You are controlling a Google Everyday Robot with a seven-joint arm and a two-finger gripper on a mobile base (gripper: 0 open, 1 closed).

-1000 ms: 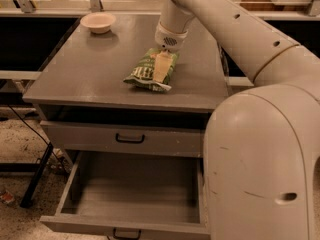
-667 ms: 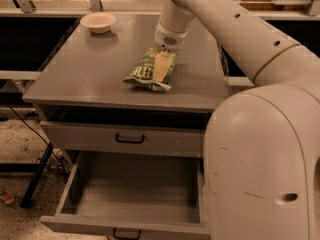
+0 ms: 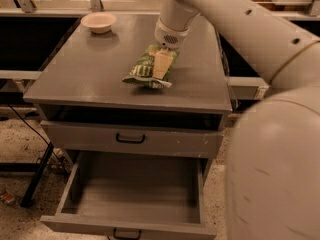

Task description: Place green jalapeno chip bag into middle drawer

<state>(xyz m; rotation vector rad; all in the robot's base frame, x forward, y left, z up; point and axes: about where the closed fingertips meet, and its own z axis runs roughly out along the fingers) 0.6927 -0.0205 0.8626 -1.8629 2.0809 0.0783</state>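
The gripper point(image 3: 160, 68) sits at upper centre of the frame, gripping the green jalapeno chip bag point(image 3: 142, 72), which is being raised just off the bench point(image 3: 85, 69). Its jaws are clamped on the bag. Below, the middle drawer point(image 3: 131, 194) stands pulled open.

bags: 1 green jalapeno chip bag point(image 3: 145, 69) just above worktop point(image 3: 85, 79) | bowls: 1 cream bowl point(image 3: 98, 22) at worktop's far-left corner | drawers: 2 below worktop, upper drawer front point(image 3: 170, 141), open middle drawer point(image 3: 140, 194) | grippers: 1 gripper point(image 3: 161, 67) above worktop, at the bag
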